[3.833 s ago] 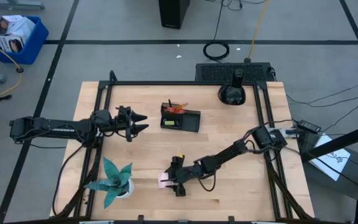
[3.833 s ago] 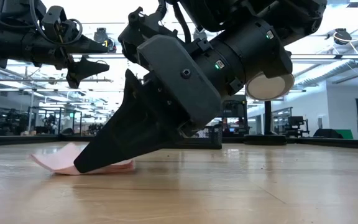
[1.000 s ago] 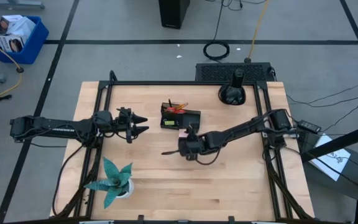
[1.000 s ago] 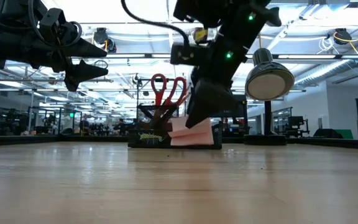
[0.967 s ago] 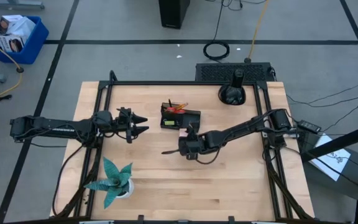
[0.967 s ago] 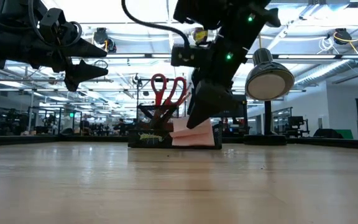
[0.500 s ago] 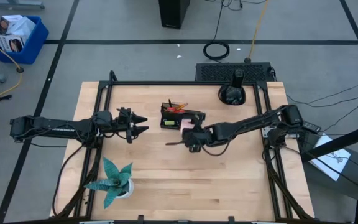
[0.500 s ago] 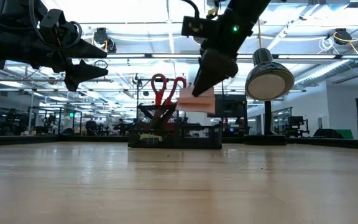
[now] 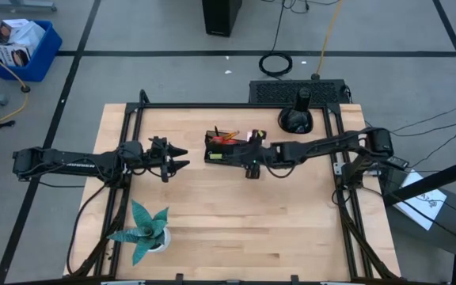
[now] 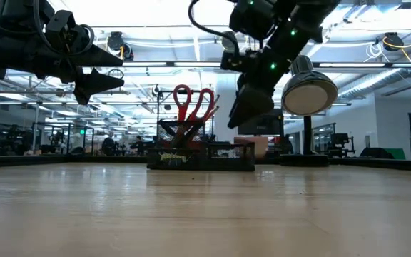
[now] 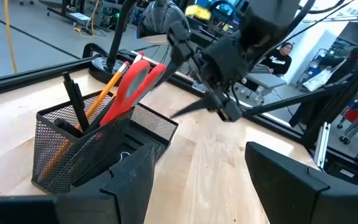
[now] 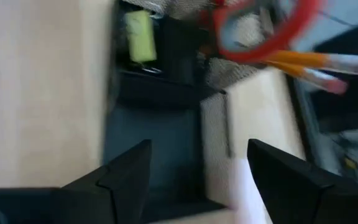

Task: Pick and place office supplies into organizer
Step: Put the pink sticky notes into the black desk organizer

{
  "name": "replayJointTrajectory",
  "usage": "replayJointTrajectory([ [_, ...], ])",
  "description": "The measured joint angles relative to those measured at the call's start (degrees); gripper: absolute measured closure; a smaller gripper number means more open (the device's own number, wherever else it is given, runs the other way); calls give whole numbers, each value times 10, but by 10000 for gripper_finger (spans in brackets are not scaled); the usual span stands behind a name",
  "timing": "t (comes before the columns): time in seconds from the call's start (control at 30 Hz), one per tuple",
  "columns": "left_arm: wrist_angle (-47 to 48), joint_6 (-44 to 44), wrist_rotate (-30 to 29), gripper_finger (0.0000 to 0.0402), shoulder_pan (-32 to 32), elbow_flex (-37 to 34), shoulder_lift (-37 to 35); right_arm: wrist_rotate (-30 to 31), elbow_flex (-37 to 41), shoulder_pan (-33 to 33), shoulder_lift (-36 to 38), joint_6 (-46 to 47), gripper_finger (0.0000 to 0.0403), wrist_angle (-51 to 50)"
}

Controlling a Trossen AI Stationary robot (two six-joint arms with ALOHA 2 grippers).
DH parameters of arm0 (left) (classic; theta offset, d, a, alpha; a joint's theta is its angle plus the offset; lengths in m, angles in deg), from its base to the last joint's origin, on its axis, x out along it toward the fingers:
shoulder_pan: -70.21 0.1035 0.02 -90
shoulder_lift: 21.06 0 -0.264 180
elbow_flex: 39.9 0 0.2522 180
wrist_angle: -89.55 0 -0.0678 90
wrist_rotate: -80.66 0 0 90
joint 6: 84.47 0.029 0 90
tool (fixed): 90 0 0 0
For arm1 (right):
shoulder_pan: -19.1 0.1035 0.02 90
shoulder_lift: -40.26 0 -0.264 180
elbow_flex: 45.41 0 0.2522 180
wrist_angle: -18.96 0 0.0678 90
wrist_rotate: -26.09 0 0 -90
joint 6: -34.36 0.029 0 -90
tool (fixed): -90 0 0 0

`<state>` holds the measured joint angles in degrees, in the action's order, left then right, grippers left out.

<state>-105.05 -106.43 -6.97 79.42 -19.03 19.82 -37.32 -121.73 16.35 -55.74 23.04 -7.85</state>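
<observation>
Overhead, your right gripper (image 9: 253, 158) hovers over the organizer (image 9: 229, 150), the pink sticky-note pad (image 9: 251, 134) just behind. Low view: scissors (image 10: 193, 102) stand upright inside. Wrist views: right fingers (image 12: 126, 174) spread, empty; left gripper (image 11: 197, 180) spread, well apart.

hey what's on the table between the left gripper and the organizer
Nothing: in the high view, bare wood separates the left gripper from the organizer.
</observation>
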Motion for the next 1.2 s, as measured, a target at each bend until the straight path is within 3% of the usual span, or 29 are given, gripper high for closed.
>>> replayJointTrajectory([
  [0.1,-1,3,0,146,0,0,0,-46,2,-13,0,-9,149,26],
  [0.4,7,9,-16,146,0,0,0,-13,6,7,63,24,149,15],
  [0.63,16,15,-25,146,1,0,0,-43,123,-18,124,149,145,40],
  [0.83,13,13,-25,146,1,0,0,-70,230,-62,175,190,111,152],
  [1.2,-14,11,-26,146,3,0,0,-169,264,-173,170,168,35,213],
])
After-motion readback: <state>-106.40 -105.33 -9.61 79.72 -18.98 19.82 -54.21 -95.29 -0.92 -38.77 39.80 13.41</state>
